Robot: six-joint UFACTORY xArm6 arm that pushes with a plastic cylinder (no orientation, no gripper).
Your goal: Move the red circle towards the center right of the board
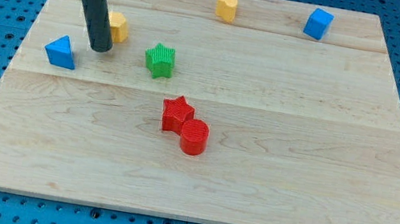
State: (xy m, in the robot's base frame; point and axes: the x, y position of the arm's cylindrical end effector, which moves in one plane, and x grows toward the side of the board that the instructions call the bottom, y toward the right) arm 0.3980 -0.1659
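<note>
The red circle (194, 137) lies a little below the board's middle, touching the red star (176, 114) at its upper left. My tip (100, 49) rests on the board at the view's upper left, far from the red circle. It stands between the blue triangle (61, 52) on its left and the yellow block (118, 27) just to its upper right. The green star (160, 60) is to the tip's right.
A yellow heart-like block (226, 7) and a blue cube (318, 23) sit near the board's top edge. The wooden board (324, 149) lies on a blue pegboard surface.
</note>
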